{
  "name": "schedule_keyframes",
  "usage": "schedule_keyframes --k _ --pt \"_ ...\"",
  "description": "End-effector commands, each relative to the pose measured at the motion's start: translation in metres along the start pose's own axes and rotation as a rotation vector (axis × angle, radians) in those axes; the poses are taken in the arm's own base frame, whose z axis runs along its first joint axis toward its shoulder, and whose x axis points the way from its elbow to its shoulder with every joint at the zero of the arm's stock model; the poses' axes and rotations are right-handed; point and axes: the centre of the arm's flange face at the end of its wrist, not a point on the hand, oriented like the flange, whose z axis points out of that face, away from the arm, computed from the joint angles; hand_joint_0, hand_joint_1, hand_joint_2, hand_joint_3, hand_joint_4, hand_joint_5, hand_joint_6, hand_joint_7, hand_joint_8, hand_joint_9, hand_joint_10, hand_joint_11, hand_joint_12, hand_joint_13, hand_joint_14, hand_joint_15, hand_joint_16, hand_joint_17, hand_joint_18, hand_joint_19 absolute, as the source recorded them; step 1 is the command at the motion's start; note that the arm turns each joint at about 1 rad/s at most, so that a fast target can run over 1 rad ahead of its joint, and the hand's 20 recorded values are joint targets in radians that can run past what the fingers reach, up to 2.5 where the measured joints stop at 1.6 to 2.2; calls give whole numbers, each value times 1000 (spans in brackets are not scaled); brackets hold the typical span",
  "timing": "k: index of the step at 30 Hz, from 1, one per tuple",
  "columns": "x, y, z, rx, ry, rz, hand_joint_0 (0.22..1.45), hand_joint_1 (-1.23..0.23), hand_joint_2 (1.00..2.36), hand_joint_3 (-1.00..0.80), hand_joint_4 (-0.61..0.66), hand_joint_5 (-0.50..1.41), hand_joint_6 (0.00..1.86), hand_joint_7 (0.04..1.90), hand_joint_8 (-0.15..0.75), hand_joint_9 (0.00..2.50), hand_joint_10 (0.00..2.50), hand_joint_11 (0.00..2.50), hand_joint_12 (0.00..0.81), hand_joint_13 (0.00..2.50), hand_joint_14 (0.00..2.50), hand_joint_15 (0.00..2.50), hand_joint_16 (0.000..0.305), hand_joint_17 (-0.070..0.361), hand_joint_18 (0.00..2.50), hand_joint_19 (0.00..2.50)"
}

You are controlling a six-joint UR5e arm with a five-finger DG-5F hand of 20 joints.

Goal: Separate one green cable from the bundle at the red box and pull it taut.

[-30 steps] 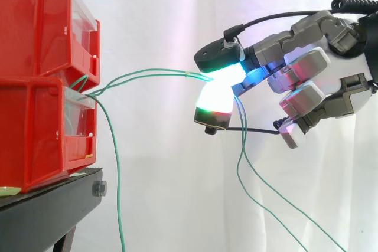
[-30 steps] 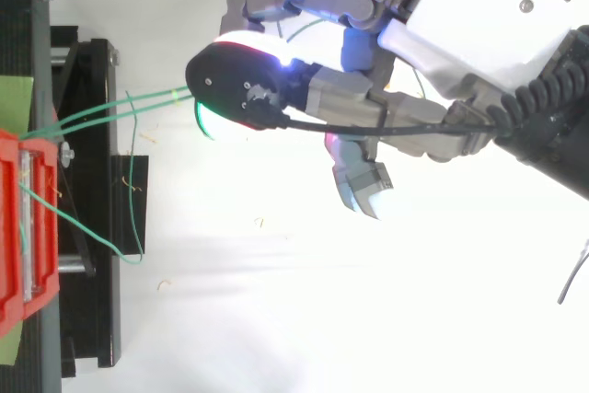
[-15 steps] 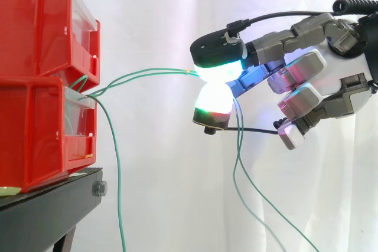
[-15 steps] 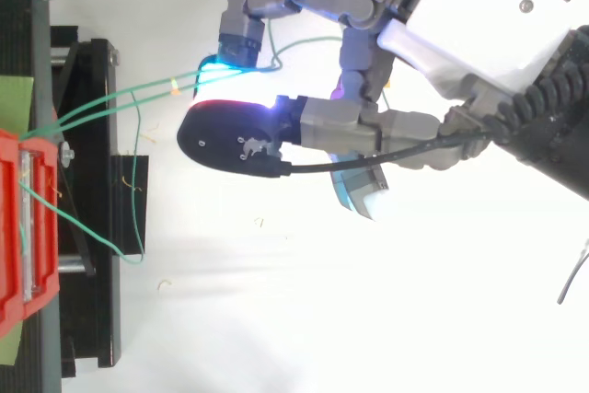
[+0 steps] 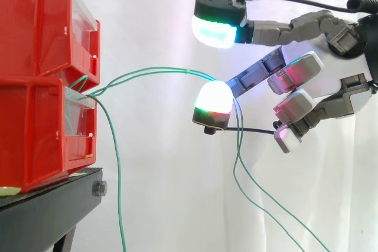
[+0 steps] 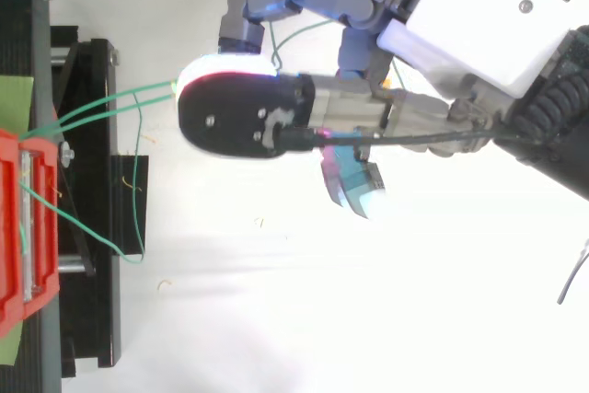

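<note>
Two thin green cables leave the front of the lower red box, arc to the right and lie across a glowing lower fingertip. From there they hang down slack toward the bottom right. My hand is open, with its upper finger lifted well above the cables and the other fingers spread. In the top view the same two cables run from the box under the hand. A third green cable drops straight down from the box.
A second red box is stacked on the lower one, and both sit on a black stand. A white curtain hangs behind. The third cable loops over the stand in the top view.
The upper finger, which was pressed against the lower fingertip on the cables, has lifted clear. The cables now only rest on the lower fingertip.
</note>
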Motion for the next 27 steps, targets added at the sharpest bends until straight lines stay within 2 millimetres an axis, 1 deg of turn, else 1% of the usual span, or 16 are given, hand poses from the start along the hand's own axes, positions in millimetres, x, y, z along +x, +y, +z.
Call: schedule_keyframes --k 1,5,7,8,9,10,12,13,20,22,25,27 --pt "0 0 0 0 0 1 428 -226 1000 -500 146 113 568 1257 286 2085 22 573 476 1766 21 711 95 213 1446 419" --pt "0 -1 0 1 0 0 511 -199 1000 -500 136 104 595 1186 267 2069 21 586 445 1733 22 757 87 195 1351 480" --pt "0 0 0 0 0 1 551 -229 1007 -409 134 100 604 1170 257 2061 22 602 435 1723 20 758 83 188 1319 508" --pt "0 0 0 0 0 1 553 -232 1007 -400 134 100 604 1171 250 2061 22 604 436 1722 22 758 83 187 1317 507" --pt "0 -1 0 2 0 -1 574 -254 1009 -355 144 109 581 1224 260 2081 23 589 451 1750 21 749 88 199 1376 464" --pt "0 0 0 1 0 0 594 -278 1011 -312 146 113 572 1242 264 2091 23 568 452 1765 21 739 89 201 1393 457" --pt "0 0 0 2 0 -1 604 -300 1011 -276 147 118 562 1264 260 2109 21 574 460 1783 21 733 90 203 1412 446" --pt "0 0 0 1 0 0 621 -338 1011 -257 140 121 561 1261 255 2125 21 579 468 1802 21 728 90 203 1429 440" --pt "0 -1 0 2 0 -1 638 -431 1009 -165 124 129 549 1302 284 2151 22 605 483 1821 21 717 93 208 1465 408" --pt "0 -1 0 3 1 0 633 -493 1006 -120 123 133 536 1348 290 2158 24 592 486 1834 20 713 95 214 1494 389" --pt "0 -1 0 3 1 0 626 -532 1004 -111 138 131 538 1360 297 2159 23 579 496 1840 21 704 97 218 1510 371" --pt "0 -1 0 3 1 0 624 -541 1004 -117 144 126 549 1336 297 2158 21 580 496 1838 21 717 97 218 1509 381"
